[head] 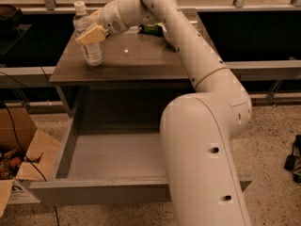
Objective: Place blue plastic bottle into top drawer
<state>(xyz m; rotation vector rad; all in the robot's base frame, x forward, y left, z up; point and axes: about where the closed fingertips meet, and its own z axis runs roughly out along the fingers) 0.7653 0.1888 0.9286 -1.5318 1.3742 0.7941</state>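
Observation:
The blue plastic bottle (89,44), clear with a white cap and a white label, stands upright near the left edge of the cabinet top (136,60). My gripper (90,32) is at the bottle's upper half. One tan finger (93,34) crosses in front of the bottle and the other is hidden behind it. The gripper is closing around the bottle, which still rests on the top. The top drawer (70,140) is pulled far out below, grey inside, with nothing in it where it shows. My arm covers its right part.
A green object (152,28) lies on the cabinet top behind my arm. An open cardboard box (21,161) sits on the floor left of the drawer. A black object (294,159) is on the floor at far right. Dark shelves run behind the cabinet.

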